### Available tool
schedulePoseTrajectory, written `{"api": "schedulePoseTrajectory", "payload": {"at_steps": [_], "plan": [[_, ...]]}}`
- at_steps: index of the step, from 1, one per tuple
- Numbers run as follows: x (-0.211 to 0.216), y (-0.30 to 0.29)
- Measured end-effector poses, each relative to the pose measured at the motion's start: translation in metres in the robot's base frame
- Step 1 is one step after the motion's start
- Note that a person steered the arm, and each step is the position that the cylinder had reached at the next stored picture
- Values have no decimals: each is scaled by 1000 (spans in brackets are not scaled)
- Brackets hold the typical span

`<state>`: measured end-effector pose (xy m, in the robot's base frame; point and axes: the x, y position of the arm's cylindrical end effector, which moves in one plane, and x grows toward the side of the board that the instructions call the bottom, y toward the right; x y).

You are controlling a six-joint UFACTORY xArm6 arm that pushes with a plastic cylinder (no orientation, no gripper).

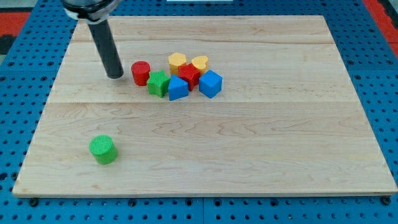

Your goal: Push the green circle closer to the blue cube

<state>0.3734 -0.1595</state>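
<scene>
The green circle [102,149] is a short green cylinder that sits alone near the view's bottom left of the wooden board. The blue cube [211,84] sits at the right end of a cluster of blocks in the upper middle. My tip [115,75] rests on the board just left of the red cylinder [140,73], far above the green circle and left of the cluster.
The cluster also holds a green star [158,83], a second blue block [177,88], a red star-like block [189,74], a yellow hexagon-like block [177,61] and a yellow heart [199,63]. The wooden board [249,155] lies on a blue pegboard [18,93].
</scene>
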Motion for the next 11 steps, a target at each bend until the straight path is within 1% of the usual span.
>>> {"api": "schedulePoseTrajectory", "payload": {"at_steps": [2,3,4,5,6,7,8,9,10,11], "plan": [[0,45],[25,-35],[106,-114],[176,-104],[178,-31],[177,55],[170,110],[161,182],[163,236],[161,256]]}}
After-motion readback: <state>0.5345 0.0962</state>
